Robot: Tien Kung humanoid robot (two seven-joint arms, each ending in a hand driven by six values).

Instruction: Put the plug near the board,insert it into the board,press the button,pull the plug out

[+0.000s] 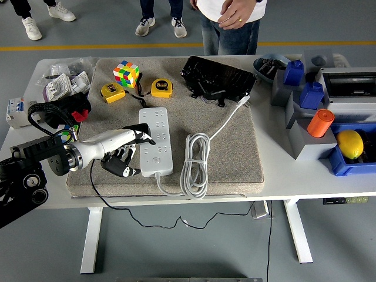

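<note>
A white power board point(156, 144) lies lengthwise on the grey mat point(235, 153), its white cord coiled point(195, 161) to the right of it. The black plug point(140, 129) rests against the board's left edge; its thin black cable point(93, 182) runs off the table's front. My left hand point(126, 154) reaches in from the left and covers the plug's near side. Its fingers point(120, 164) curl beside the plug, hiding part of it. The right arm is out of sight.
A Rubik's cube point(126, 73), two yellow tape measures point(162, 87) and a black case point(217, 78) lie at the mat's far side. Blue and grey bins, an orange cylinder point(320, 122) and a yellow fruit point(350, 143) stand at the right. A person point(232, 17) stands at the far edge.
</note>
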